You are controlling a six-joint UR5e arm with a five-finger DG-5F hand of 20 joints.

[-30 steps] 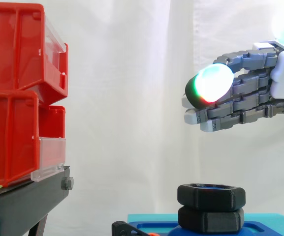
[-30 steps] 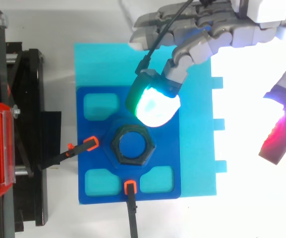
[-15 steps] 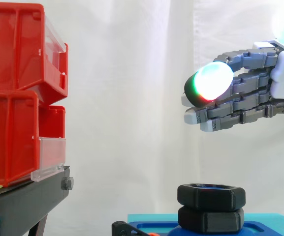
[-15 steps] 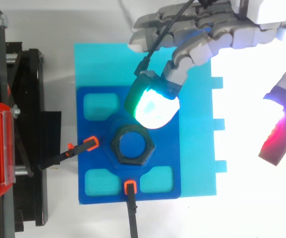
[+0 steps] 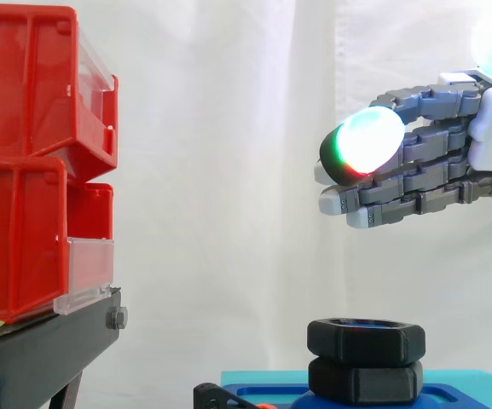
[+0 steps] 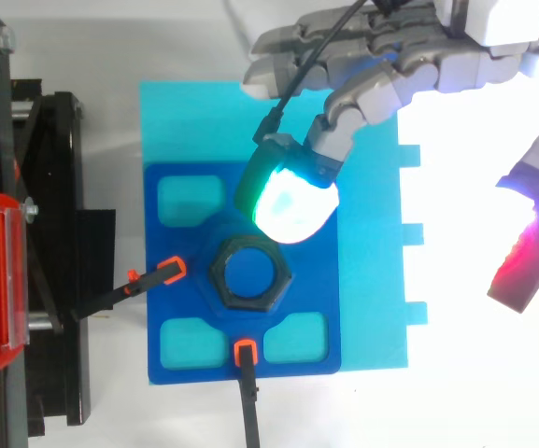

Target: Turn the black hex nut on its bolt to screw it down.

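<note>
The black hex nut sits on top of a second black hexagonal piece at the middle of a dark blue fixture plate. Seen from above, blue shows through the nut's bore, which is probably the end of the bolt.

The hand hangs well above the nut and off to its right in the side view. Its fingers are stretched out and loosely spread, with nothing in them. From above, one green-white glowing pad lies just up and right of the nut, and the thumb stands far out to the nut's right.

The main danger from here is a descent that stays off-centre. With the pads meeting only the nut's near edge, they would slide off a flat instead of turning it. They could also press one side down and bind the thread.

Coming down too low could close the fingers round the lower hexagonal piece instead, so the nut would not turn. Two orange-tipped clamps stand just left of and just below the nut, and a sweeping finger could catch on them mid-turn.
</note>
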